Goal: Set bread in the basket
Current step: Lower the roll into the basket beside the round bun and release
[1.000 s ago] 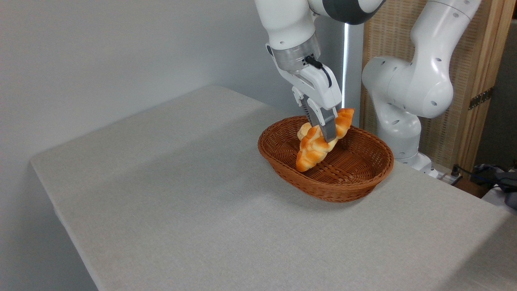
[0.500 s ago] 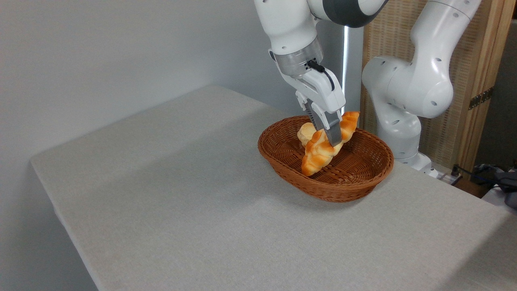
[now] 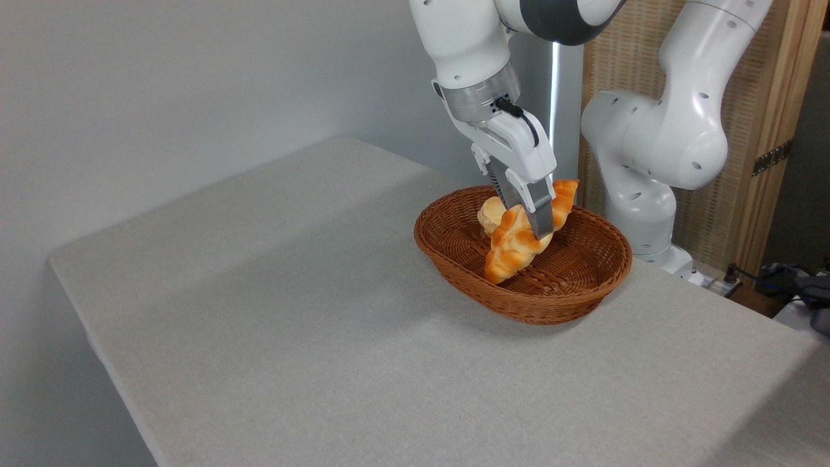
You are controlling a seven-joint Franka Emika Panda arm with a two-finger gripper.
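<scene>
A: Bread [image 3: 512,250], a braided golden-orange loaf, lies tilted inside the basket [image 3: 454,256], its near pointed end low by the woven floor, its far end raised above the far rim.

B: And the end effector [image 3: 538,224]?

A: Opening around the loaf at its middle, one grey finger [image 3: 539,211] flat against the near side; the other finger is hidden behind the bread.

B: Where does the basket sit?

A: On the grey table [image 3: 292,324], toward its far right, with bare cloth near and left of it.

B: Anything else inside?

A: A small pale bun [image 3: 489,213], just behind the loaf at the far left of the basket. Beyond stands the white arm [image 3: 655,143] before a wooden screen [image 3: 771,97].
</scene>
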